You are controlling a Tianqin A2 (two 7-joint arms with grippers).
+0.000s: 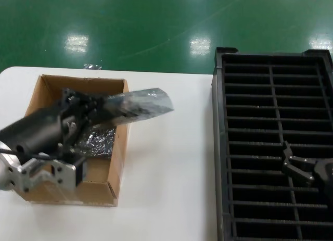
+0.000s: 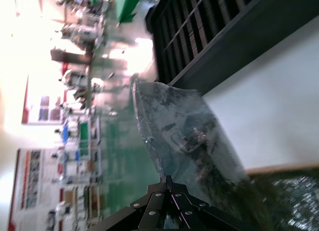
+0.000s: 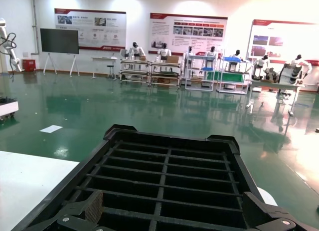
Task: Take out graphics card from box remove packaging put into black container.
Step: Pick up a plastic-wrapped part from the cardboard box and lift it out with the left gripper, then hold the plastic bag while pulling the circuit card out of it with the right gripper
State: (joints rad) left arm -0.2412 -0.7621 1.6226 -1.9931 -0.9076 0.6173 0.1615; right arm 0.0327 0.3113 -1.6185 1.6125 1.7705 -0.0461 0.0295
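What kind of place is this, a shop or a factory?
Probably a robot workshop or demonstration hall: a glossy green floor, wall posters, and other humanoid robots at workbenches beyond the black container.

The head view looks down on the surface (image 1: 166, 163). The left wrist view looks closely along a bagged card (image 2: 189, 141). The right wrist view faces low across the black container (image 3: 164, 186), which all views share.

A black container (image 3: 169, 176), ribbed into narrow slots, sits on a white bench (image 3: 25, 176). The right pincer (image 3: 169, 222) hovers above its near edge, fingers spread apart. Green floor (image 3: 99, 111) lies beyond.
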